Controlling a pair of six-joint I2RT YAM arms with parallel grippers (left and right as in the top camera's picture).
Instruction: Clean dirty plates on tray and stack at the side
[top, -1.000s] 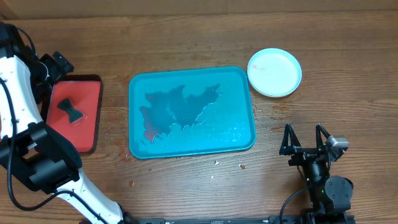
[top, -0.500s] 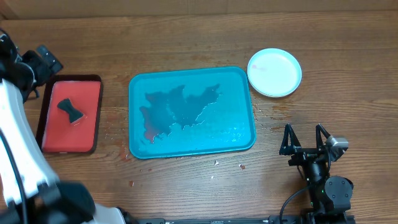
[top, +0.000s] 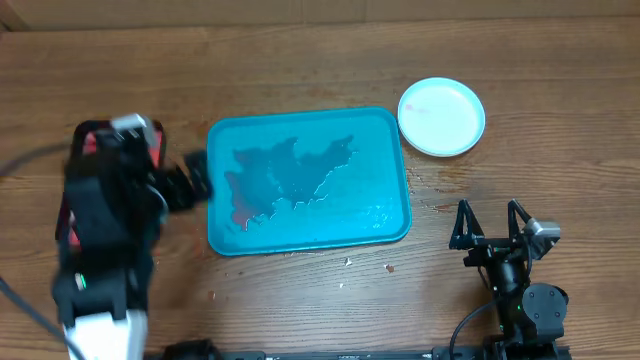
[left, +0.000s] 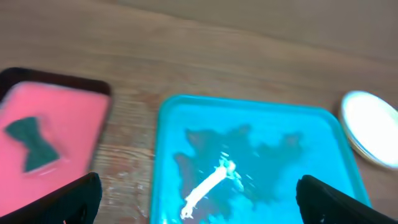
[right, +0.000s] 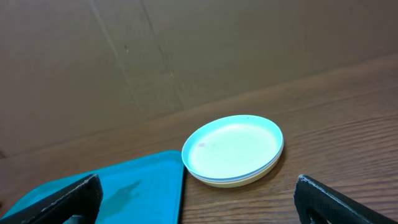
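Left wrist view: your left gripper (left: 200, 196) gapes wide and empty, the tray (left: 164, 134) straight ahead, the plates (left: 372, 127) off to its right.

1. Soft, even light from above; faint shadows only.
2. Motion-smeared left arm (top: 105, 220) in the overhead view.
3. Mildly blurred left wrist view; white glare streak on wet tray (left: 320, 168).
4. Sharp right wrist view.

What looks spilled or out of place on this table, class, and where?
A dark wet puddle spreads across the teal tray, with a red smear at its left edge. Small pale crumbs lie scattered on the table just off the tray's robot-side rim.
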